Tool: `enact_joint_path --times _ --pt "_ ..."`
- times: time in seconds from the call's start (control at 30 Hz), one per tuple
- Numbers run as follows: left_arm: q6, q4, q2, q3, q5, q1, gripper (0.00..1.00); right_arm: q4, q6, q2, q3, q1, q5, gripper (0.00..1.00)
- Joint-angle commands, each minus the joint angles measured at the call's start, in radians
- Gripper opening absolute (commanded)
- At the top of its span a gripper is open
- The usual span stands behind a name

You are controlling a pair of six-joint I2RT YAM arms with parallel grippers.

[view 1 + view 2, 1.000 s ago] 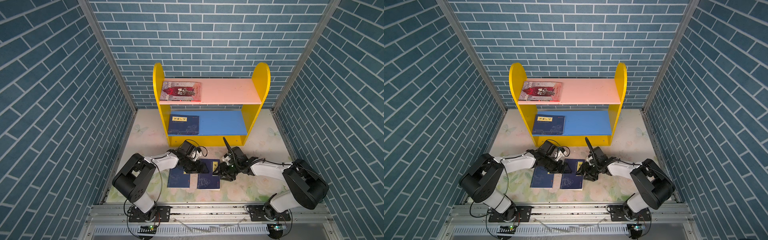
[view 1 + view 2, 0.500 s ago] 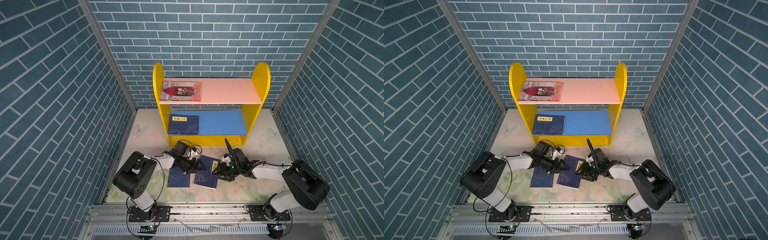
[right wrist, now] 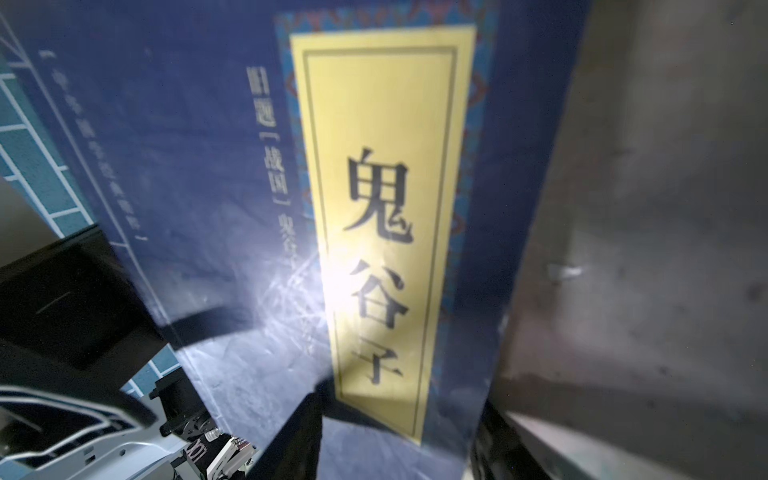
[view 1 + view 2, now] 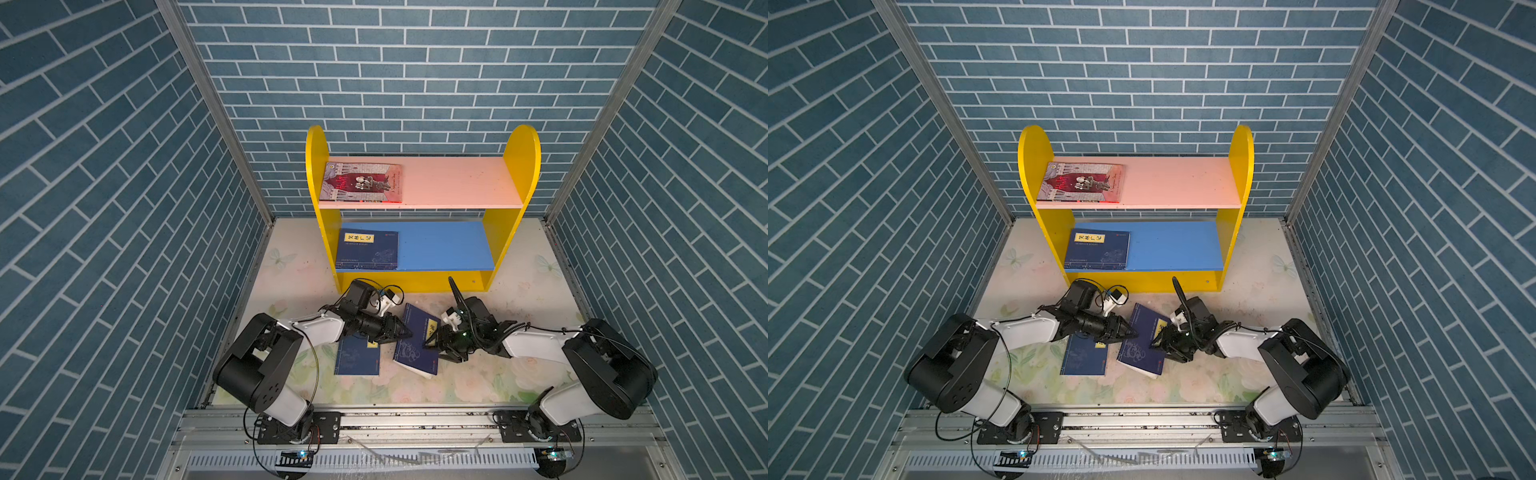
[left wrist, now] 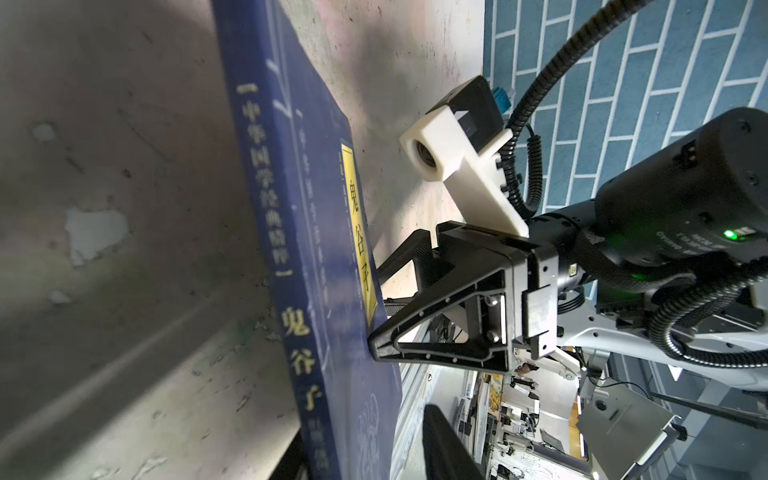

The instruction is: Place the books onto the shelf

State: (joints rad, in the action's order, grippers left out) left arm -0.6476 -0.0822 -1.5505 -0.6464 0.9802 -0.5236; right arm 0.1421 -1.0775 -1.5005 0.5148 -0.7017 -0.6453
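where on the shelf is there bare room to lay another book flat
Pink upper board: bare from the red book to the right yellow side. Blue lower board: bare from the shelved navy book rightward. Crowded: floor in front, where left claw and right claw meet at the tilted navy book.

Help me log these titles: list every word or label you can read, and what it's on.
"鬼谷子": yellow label of the tilted navy book, also on its spine.
"中华国学经典精粹": the same spine.
"笑林广记", as far as it reads: title label of the shelved navy book.
Illustrated book: title too small to read.
Flat navy book: label mostly covered.
Fine print elsewhere: blurred.
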Motion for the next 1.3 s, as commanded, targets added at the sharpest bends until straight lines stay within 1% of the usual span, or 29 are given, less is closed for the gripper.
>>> enact_joint_path --times 0.0,0.03,0.07,0.2,0.23,0.33,0.4,0.47,0.53,0.57,0.67,0.77,0.83,0.9,0.97,1.03,1.07,1.13,1.27 --pt "-0.01 -0.02 -0.001 0.001 0.044 -0.017 0.5 -0.109 -0.014 -0.019 -0.042 -0.002 0.124 0.57" --pt "-0.003 -0.014 -0.006 -0.004 0.044 -0.023 0.53 -0.111 -0.013 -0.017 -0.042 -0.003 0.124 0.57" --pt "0.004 -0.002 -0.01 -0.008 0.042 -0.027 0.54 -0.11 -0.013 -0.014 -0.042 -0.002 0.123 0.57" --pt "0.02 0.025 -0.016 -0.015 0.034 -0.039 0.54 -0.109 -0.012 -0.007 -0.042 -0.002 0.124 0.57" --pt "0.02 0.025 -0.018 -0.017 0.032 -0.039 0.51 -0.109 -0.011 -0.007 -0.042 -0.002 0.122 0.57" --pt "0.03 0.052 -0.02 -0.025 0.007 -0.042 0.4 -0.111 -0.011 -0.003 -0.042 -0.003 0.124 0.57" --pt "0.037 0.062 -0.023 -0.031 0.008 -0.042 0.27 -0.117 -0.008 0.005 -0.039 -0.002 0.122 0.57" --pt "0.034 0.071 -0.023 -0.039 0.002 -0.042 0.19 -0.125 -0.007 0.018 -0.037 -0.002 0.125 0.58" --pt "0.037 0.087 -0.021 -0.048 0.0 -0.041 0.05 -0.136 -0.007 0.039 -0.036 -0.001 0.133 0.58" --pt "0.043 0.107 -0.018 -0.048 -0.004 -0.04 0.01 -0.144 -0.006 0.051 -0.036 -0.001 0.139 0.58" --pt "0.117 0.221 0.014 -0.102 -0.012 -0.039 0.0 -0.201 -0.007 0.143 -0.032 0.002 0.173 0.59" --pt "0.22 0.348 0.083 -0.133 -0.027 -0.039 0.0 -0.311 -0.007 0.29 -0.019 0.005 0.218 0.6" --pt "0.277 0.401 0.146 -0.144 -0.013 -0.039 0.0 -0.394 -0.015 0.415 -0.008 0.006 0.241 0.6" --pt "0.31 0.429 0.206 -0.147 0.014 -0.039 0.0 -0.473 -0.024 0.514 0.001 0.008 0.247 0.61" --pt "0.373 0.515 0.244 -0.178 0.041 -0.039 0.0 -0.543 -0.03 0.599 0.016 0.011 0.237 0.61" --pt "0.418 0.594 0.268 -0.213 0.04 -0.037 0.0 -0.584 -0.046 0.673 0.029 0.012 0.212 0.61" --pt "0.407 0.593 0.285 -0.217 0.034 -0.035 0.0 -0.599 -0.052 0.701 0.039 0.013 0.211 0.62" --pt "0.33 0.534 0.315 -0.215 0.042 -0.021 0.0 -0.595 -0.07 0.749 0.06 0.012 0.207 0.62" --pt "0.1 0.387 0.33 -0.213 -0.005 0.009 0.0 -0.519 -0.093 0.791 0.096 0.013 0.223 0.63"
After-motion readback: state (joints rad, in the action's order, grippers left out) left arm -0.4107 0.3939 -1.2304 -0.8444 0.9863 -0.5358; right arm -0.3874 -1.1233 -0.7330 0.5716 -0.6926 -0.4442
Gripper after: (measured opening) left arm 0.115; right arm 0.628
